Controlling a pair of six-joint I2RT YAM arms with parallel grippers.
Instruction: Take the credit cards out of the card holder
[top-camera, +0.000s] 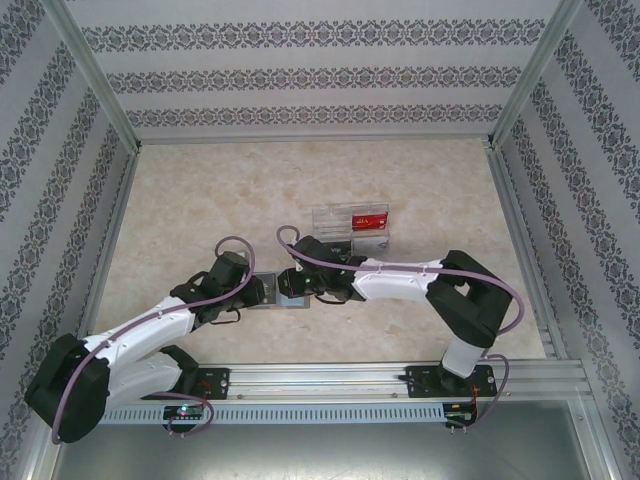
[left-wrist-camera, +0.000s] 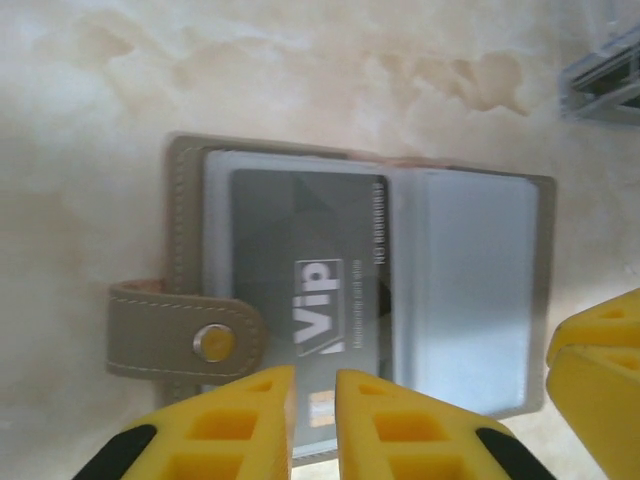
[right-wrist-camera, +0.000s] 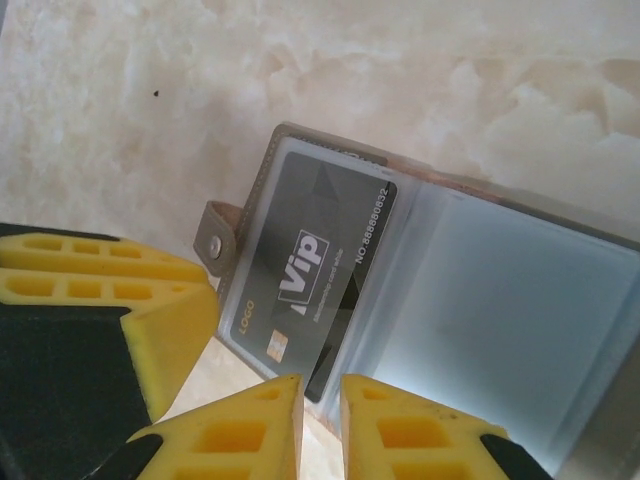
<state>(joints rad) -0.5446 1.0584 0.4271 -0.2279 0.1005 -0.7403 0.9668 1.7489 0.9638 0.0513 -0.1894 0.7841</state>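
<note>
As grey card holder (left-wrist-camera: 185, 220) lies open, dark card (left-wrist-camera: 300, 250) sleeved, left pincer (left-wrist-camera: 315, 385) and right pincer (right-wrist-camera: 320, 395) near-closed

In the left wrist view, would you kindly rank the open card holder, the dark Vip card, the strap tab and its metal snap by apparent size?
Largest to smallest:
1. card holder
2. dark Vip card
3. strap tab
4. metal snap
All lie flat together, so nearness barely skews this.
</note>
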